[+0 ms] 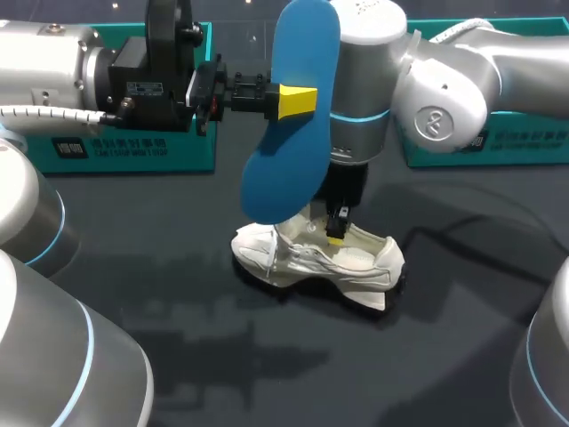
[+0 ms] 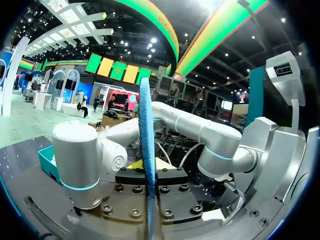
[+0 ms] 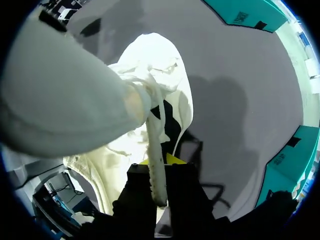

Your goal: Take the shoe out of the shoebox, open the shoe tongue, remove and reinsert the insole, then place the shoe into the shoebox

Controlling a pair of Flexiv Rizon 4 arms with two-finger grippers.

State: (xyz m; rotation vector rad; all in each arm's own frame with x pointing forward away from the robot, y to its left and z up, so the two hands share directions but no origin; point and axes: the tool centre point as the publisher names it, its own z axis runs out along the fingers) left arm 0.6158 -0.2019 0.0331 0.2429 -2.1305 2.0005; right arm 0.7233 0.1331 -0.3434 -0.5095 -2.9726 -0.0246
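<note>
The left gripper [image 1: 298, 100] was clamped on the blue insole [image 1: 284, 169], holding it in the air above the counter [image 1: 160, 285], just over the toe end of the shoe [image 1: 360, 267]. The insole stood roughly upright, with its narrower end up and its broad end hanging down towards the shoe. In the left wrist view the insole [image 2: 146, 125] showed edge-on, pinched from both sides between the fingers of that gripper [image 2: 148, 170].

The white shoe sat upright on its sole on the dark counter, near the middle and outside both boxes. The right gripper [image 1: 337, 233] came straight down into the shoe's opening. In the right wrist view its fingers [image 3: 135, 200] were closed on a thin white strip of the shoe's [image 3: 165, 95] upper; whether that strip was the tongue could not be told.

Two teal shoeboxes stood at the far side of the counter, one behind the left arm [image 1: 133, 156] and one behind the right arm [image 1: 498, 147], both well apart from the shoe
</note>
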